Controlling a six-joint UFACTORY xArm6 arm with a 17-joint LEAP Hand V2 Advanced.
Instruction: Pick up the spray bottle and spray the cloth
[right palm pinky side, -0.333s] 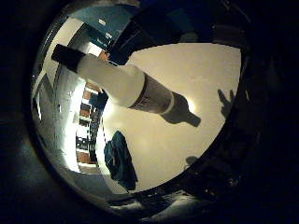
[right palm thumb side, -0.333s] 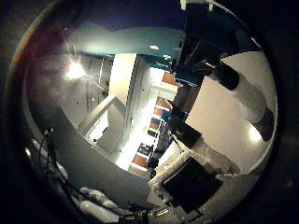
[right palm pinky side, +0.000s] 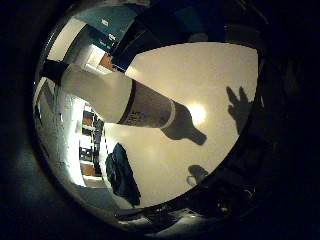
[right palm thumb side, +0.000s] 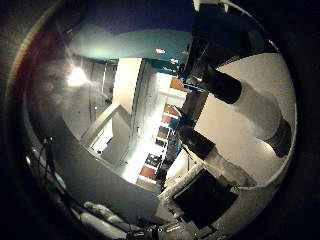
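Note:
A spray bottle (right palm pinky side: 107, 92) with a white body, a dark label band and a black spray head stands upright on the white table (right palm pinky side: 200, 70). It fills much of the little finger side view, so it is close to my palm. The thumb side view shows the same bottle (right palm thumb side: 257, 110) beside my hand (right palm thumb side: 215, 165), whose black and white fingers reach out loosely without touching it. A dark blue cloth (right palm pinky side: 122, 175) lies crumpled on the table, a short way from the bottle's base. The hand is open and holds nothing.
Shadows of the fingers (right palm pinky side: 239, 102) and of the bottle (right palm pinky side: 185, 127) fall on the table. Beyond the table edge are room walls, shelves (right palm thumb side: 160, 140) and a bright lamp (right palm thumb side: 77, 77).

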